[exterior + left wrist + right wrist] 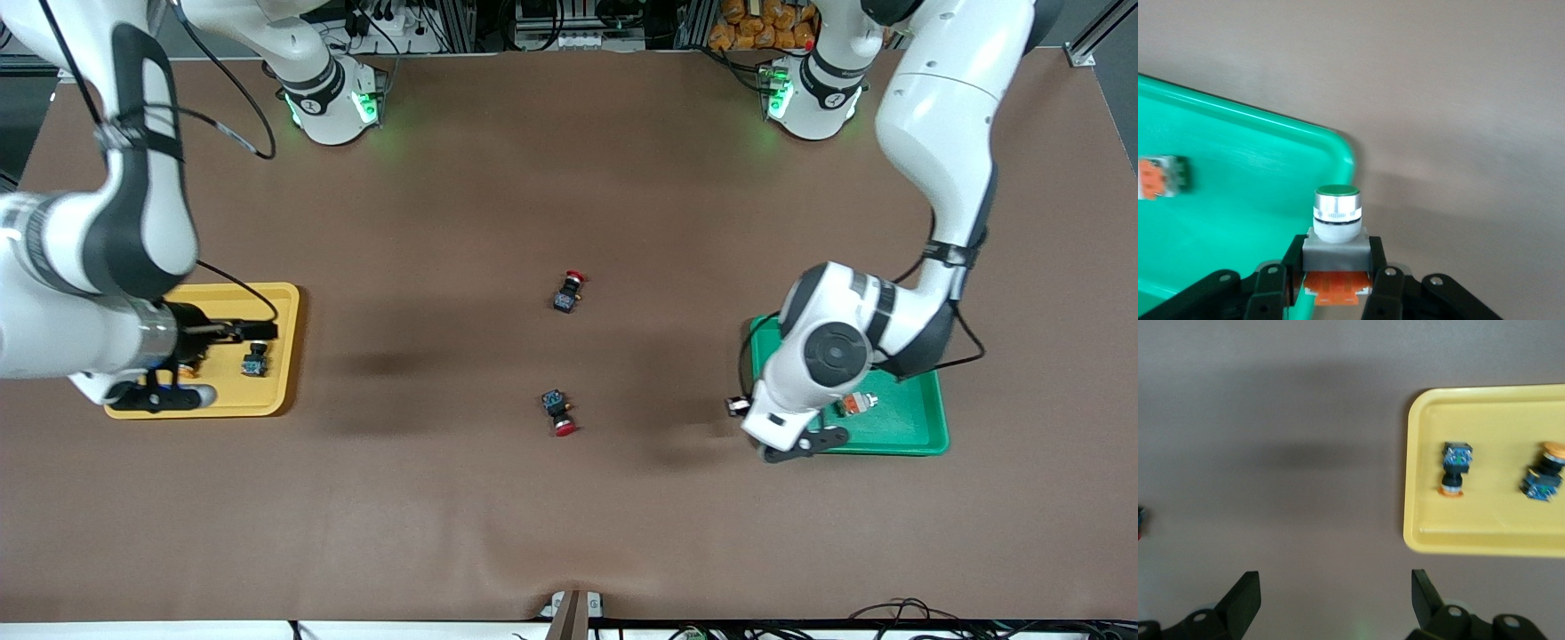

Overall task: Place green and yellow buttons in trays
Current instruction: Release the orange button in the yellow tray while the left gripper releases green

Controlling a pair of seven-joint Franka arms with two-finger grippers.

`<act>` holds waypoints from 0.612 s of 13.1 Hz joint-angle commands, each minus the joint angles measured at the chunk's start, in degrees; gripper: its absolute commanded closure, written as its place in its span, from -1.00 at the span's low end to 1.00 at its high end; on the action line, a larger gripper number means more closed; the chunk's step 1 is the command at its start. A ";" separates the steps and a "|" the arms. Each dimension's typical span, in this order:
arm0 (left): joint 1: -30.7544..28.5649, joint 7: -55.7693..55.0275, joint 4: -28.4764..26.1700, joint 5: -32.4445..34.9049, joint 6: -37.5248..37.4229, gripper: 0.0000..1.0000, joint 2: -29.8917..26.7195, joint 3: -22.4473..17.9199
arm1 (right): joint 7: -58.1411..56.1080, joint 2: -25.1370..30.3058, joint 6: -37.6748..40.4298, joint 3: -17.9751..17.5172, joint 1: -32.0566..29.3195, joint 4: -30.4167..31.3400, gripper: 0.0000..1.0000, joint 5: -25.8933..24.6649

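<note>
My left gripper clenched on white-bodied green-capped button at green plastic tray corner; next: carry inward, release. Right gripper released over yellow tray, both yellow-capped buttons inside.

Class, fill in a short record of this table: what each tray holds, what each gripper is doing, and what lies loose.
yellow tray: two yellow-capped buttons
green tray: one white-bodied button
left gripper: jaws shut on a green-capped button, by the green tray's corner
right gripper: jaws open, empty, beside the yellow tray
loose on table: two red-capped switches, mid-table
</note>
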State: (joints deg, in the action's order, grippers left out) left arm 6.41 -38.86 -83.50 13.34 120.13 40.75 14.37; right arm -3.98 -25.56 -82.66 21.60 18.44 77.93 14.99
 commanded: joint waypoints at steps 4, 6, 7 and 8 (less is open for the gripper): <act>-4.29 1.59 -1.48 1.25 -0.86 0.87 -0.06 0.57 | -0.33 2.25 11.64 -17.45 -17.90 -12.72 -1.00 -1.79; -5.52 1.77 -2.71 1.34 -0.86 0.60 -0.06 0.57 | -0.50 5.51 11.38 -17.90 -17.30 -12.02 -1.00 -4.87; -6.14 1.86 -3.42 1.34 -0.86 0.38 -0.14 0.57 | -0.24 7.44 11.29 -17.82 -17.12 -11.06 -1.00 -4.79; -7.01 2.20 -3.68 1.34 -0.86 -0.10 -0.23 0.57 | 0.02 10.24 10.85 -17.55 -16.95 -8.87 -1.00 -5.05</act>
State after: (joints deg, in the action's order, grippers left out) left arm 1.13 -37.18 -86.16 13.34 119.72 41.01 14.36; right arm -4.66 -20.88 -71.48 5.21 1.42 65.13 11.77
